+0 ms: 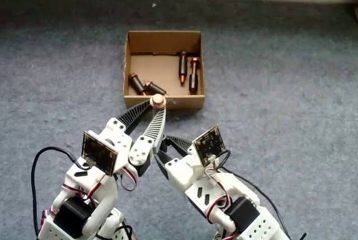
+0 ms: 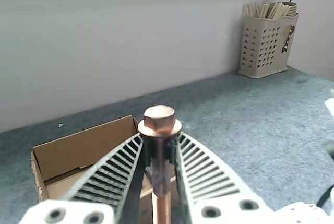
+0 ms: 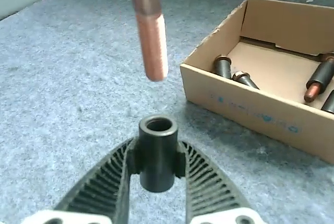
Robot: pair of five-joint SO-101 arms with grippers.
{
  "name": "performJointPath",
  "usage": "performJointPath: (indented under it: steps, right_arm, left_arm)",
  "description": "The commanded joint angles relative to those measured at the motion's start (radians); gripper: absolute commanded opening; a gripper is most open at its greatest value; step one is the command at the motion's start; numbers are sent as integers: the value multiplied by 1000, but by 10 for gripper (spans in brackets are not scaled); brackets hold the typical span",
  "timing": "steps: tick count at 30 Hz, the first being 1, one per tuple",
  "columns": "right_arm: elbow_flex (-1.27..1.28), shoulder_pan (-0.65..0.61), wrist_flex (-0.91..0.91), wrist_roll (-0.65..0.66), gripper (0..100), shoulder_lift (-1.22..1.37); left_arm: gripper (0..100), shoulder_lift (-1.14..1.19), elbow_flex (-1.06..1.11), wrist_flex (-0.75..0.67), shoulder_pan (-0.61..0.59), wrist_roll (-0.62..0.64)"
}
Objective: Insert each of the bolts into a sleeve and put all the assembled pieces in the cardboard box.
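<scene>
Copper-coloured and upright, the bolt (image 2: 159, 119) stands head-up between the ribbed fingers of the left hand (image 2: 159, 139), which is pinched on its shank just under the flange. From above, the head sits over the near wall of the cardboard box (image 1: 163, 103). The bolt's threaded end hangs free below the fingers.

Beneath it, the right hand (image 3: 156, 153) is clamped on a dark sleeve (image 3: 155, 167). The sleeve is gripped by its sides with its bore facing up. The bolt's tip hangs above that opening with a gap between them, not yet entered.

Both hands are raised off the grey carpeted desk (image 1: 279, 83), just in front of the box. Four assembled pieces (image 1: 183, 67) lie inside it, two towards each side.
</scene>
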Motion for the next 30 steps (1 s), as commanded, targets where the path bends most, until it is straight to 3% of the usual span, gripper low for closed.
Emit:
performJointPath:
  steps: [1,6,11,30]
  right_arm:
    - [13,-7,-2,12,4,-21]
    - [8,-7,-2,14,4,-21]
    - [8,-7,-2,109,4,-21]
    - [-56,-5,-2,110,4,-21]
  left_arm:
    - [6,4,-4,-20,28,6]
    - [6,-2,-5,21,28,9]
    - [6,4,-2,41,28,11]
    - [6,-2,-7,97,84,11]
